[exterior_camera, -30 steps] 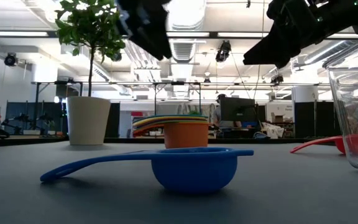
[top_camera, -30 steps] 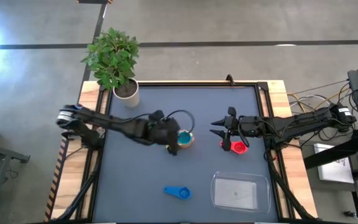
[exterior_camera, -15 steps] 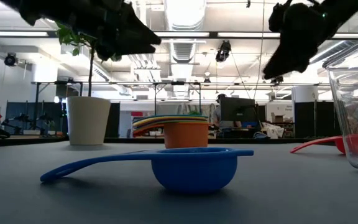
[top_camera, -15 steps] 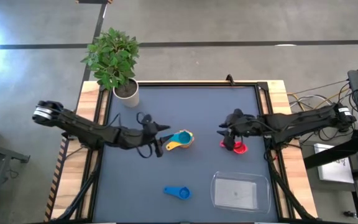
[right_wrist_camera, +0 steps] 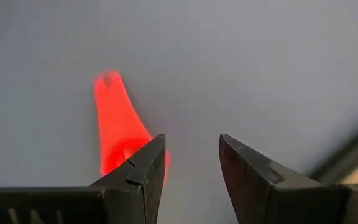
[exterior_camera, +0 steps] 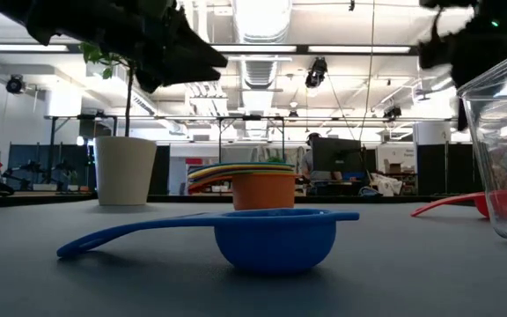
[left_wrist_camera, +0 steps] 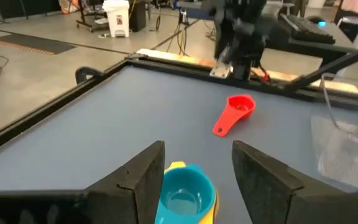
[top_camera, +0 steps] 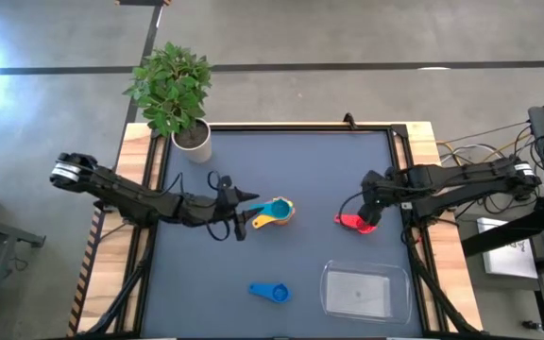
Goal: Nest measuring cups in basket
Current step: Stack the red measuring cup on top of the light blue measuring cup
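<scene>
The right gripper (top_camera: pixel 370 200), fingers spread, hovers over the small red plastic measuring cup (top_camera: pixel 355 222); the clear rectangular plastic basket (top_camera: pixel 365 289) holds nothing.

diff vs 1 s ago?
Left pincer turned beside the nested stack of coloured plastic measuring cups, open. Right pincer dropped over the red plastic measuring cup, open. Stack, blue plastic cup and clear plastic basket unmoved.

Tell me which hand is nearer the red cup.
Right. The right hand hangs open directly over the red cup; the left hand is across the table, open beside the nested stack.
</scene>
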Available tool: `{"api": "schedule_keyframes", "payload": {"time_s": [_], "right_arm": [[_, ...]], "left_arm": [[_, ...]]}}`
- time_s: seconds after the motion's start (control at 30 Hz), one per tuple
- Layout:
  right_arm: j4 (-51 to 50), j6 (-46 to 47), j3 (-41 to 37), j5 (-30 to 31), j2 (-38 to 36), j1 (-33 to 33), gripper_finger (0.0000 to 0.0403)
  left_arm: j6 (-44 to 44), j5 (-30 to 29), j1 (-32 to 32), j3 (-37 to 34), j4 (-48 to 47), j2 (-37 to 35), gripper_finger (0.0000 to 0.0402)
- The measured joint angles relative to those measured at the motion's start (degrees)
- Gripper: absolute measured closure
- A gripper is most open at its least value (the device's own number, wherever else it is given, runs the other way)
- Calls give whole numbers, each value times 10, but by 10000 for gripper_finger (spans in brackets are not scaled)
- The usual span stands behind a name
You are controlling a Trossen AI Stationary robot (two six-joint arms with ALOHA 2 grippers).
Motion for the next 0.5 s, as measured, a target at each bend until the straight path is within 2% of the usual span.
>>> {"api": "schedule_keyframes", "payload": {"time_s": [0.2,0.33,0.5], "right_arm": [[-5,34,-61,-69,-1,0,264],[36,48,-112,-106,-1,0,264],[107,65,-162,-124,-1,0,264]], "left_arm": [[0,16,0,23,0,21,231],[4,42,0,38,0,41,231],[6,45,0,53,-2,67,231]]}}
